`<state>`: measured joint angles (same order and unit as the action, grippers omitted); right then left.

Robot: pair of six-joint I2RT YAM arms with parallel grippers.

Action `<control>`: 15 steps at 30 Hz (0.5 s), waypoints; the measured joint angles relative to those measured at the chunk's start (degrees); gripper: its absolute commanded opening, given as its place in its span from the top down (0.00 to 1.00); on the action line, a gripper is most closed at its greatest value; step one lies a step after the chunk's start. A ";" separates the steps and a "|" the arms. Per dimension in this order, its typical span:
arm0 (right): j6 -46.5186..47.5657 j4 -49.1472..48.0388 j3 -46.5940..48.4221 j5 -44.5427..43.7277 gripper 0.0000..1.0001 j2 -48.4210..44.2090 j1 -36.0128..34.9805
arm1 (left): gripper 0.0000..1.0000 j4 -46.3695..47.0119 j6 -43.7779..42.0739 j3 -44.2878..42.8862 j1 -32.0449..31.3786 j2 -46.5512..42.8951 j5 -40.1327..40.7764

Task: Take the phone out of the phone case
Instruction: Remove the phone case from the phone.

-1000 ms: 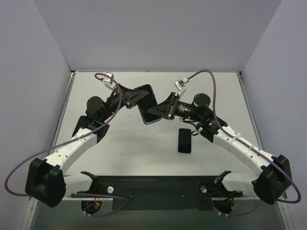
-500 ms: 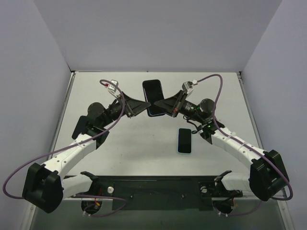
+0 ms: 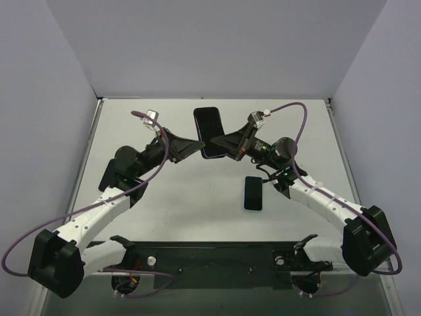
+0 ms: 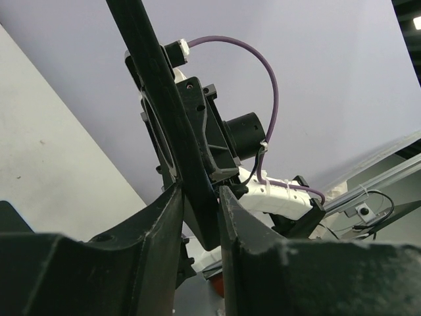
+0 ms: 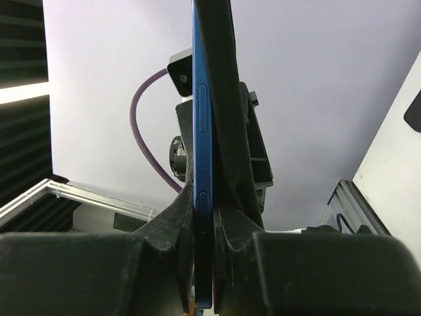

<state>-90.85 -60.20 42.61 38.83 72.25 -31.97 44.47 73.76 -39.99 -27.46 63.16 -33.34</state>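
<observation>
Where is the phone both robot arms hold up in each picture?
Top external: the dark flat phone in its case is upper middle, between the left end effector and the right end effector.
Left wrist: edge-on, a dark slanted bar rising from the middle.
Right wrist: edge-on, a blue and black upright strip in the middle.
Shared landmark: the pale grey table, left in the left wrist view, right in the right wrist view.

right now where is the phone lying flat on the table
Top view: the flat phone lies on the table right of centre, beside the right arm, below the held phone pinched by the left claw and right claw.
</observation>
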 measured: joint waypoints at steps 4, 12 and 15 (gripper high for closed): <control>-1.18 -0.11 0.00 -0.02 1.00 0.00 0.00 | 0.54 0.07 -0.59 0.04 0.00 -0.15 0.00; -3.91 -1.81 0.00 0.46 1.00 -0.02 -0.07 | 0.52 0.90 -1.79 1.09 0.00 -1.99 0.09; -4.57 -2.67 0.00 0.46 1.00 -0.02 -0.04 | 0.48 1.31 -2.25 1.27 -0.11 -2.40 0.09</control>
<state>-95.42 -62.87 42.61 39.29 72.23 -32.01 45.78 71.50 -38.72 -27.57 60.75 -33.26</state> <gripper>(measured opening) 0.065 0.490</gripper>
